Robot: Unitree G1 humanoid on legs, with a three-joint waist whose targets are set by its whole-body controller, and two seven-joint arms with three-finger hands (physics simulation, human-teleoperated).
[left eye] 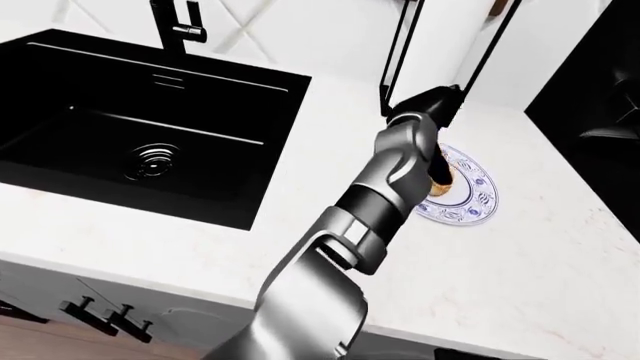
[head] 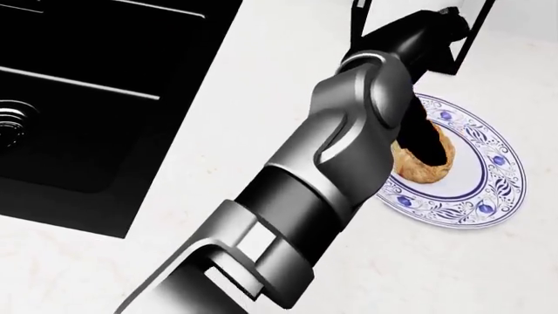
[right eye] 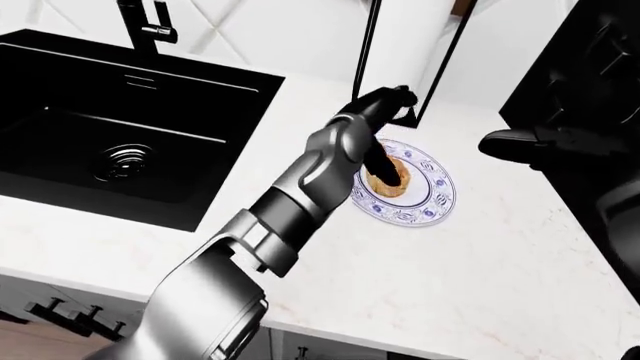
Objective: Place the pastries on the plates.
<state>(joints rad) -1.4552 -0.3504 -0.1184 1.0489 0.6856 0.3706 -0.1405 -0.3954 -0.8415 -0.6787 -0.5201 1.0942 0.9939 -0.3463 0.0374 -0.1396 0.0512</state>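
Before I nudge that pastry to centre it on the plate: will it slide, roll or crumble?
The pastry looks lumpy and rounded, so it may rock or tumble rather than slide. Its browned, rough crust suggests it could flake under the left hand. The plate looks smooth and glazed, so a light push may well skid the pastry.

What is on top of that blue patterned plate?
A golden-brown pastry lies on the plate, toward its left side in the head view. The left hand reaches down at it, dark fingers covering part of the pastry. The robot's arm hides the plate's left edge.
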